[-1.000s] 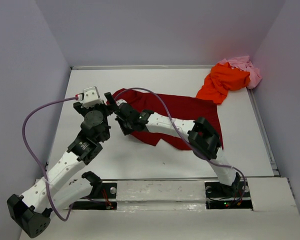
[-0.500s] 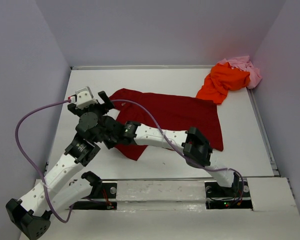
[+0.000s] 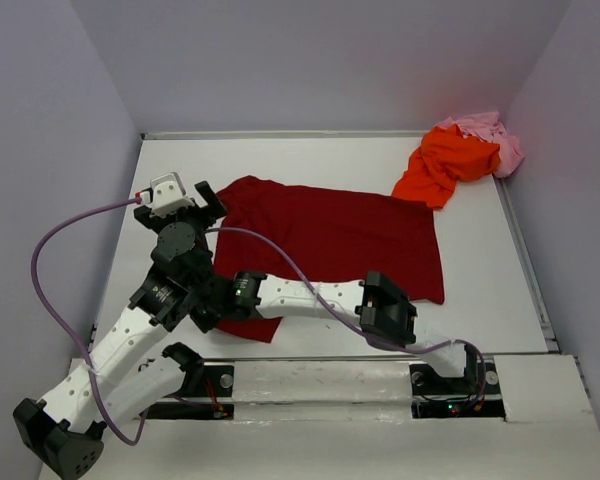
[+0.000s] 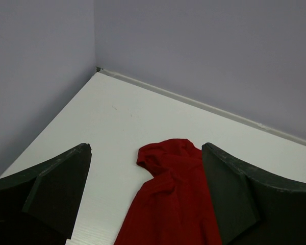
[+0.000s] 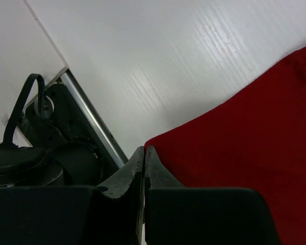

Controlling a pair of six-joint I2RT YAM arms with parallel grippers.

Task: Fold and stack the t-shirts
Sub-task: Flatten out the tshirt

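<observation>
While the red shirt [image 3: 340, 235] lies spread over the middle of the surface [image 3: 310, 160], only its near-left corner is in a grip: the right fingers [image 5: 144, 155] are pinched closed on that corner, low and close to the near edge, tucked under the left arm. The left fingers [image 4: 145, 153] hang spread wide, holding nothing, over the bunched far-left sleeve. The orange shirt [image 3: 445, 165] and pink shirt [image 3: 490, 135] sit heaped in the far right corner, the orange touching the red one's far-right edge.

From where I stand, this looks like flattening before the first fold. To do it well, I'd hold the pinched corner low and pull gently so the near hem straightens without dragging the whole cloth. The left fingers should drop on the crumpled sleeve, close on a single layer and draw it outward. Watch the crossed arms and the trailing cable.
</observation>
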